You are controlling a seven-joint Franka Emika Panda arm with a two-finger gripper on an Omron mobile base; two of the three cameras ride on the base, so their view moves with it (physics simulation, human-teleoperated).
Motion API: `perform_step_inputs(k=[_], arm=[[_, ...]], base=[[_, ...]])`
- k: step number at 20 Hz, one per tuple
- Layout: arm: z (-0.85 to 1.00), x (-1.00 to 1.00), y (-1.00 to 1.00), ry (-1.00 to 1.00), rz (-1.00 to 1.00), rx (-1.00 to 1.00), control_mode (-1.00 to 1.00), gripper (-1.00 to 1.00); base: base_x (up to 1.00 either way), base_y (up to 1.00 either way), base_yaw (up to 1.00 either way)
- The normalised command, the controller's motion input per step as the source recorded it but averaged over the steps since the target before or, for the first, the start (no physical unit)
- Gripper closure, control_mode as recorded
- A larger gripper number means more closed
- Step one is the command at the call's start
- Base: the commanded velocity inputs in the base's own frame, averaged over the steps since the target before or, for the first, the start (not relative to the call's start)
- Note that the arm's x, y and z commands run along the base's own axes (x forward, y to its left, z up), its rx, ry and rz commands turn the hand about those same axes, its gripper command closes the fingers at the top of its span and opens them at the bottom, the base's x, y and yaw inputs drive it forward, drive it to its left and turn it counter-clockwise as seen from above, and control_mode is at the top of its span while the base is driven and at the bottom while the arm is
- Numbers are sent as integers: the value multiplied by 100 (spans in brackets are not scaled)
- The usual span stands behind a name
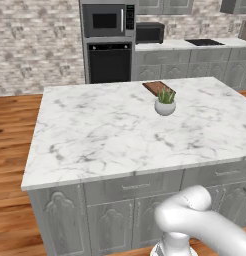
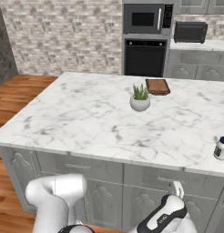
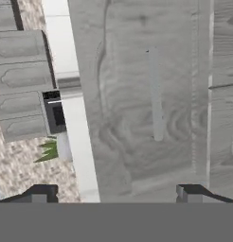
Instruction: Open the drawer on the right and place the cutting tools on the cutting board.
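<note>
Nothing is done yet: the cutting board [image 1: 156, 87] lies bare at the tabletop's [image 1: 95, 140] far side behind the plant [image 1: 165, 102], the drawer [image 2: 170, 180] remains shut, and the hand view alone shows the wide-spread claw [image 3: 119, 191] facing its handle [image 3: 156, 94].

Clear approach to the drawer front

Open air lies before the drawer [image 2: 170, 178]; its handle [image 3: 156, 94] faces the gripper [image 3: 119, 191] unobstructed. On the countertop [image 2: 86, 118], a potted plant [image 2: 140, 99] stands at the cutting board's [image 2: 158, 86] seven o'clock.
</note>
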Motion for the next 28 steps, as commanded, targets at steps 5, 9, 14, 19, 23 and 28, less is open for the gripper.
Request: perform_step_inputs(k=[5,9,14,19,23,28], arm=[[-30,58,-4,-1,0,0,-100,-100],[-29,51,-6,0,0,0,-100,-100],[-36,45,-13,0,0,-2,-100,-100],[-42,33,-25,-3,0,-3,-100,-100],[-35,37,-26,-5,0,0,-100,-100],[-34,37,-25,-5,0,0,-100,-100]], base=[[0,0,0],[0,0,0],[0,0,0],[0,0,0],[0,0,0],[0,0,0]])
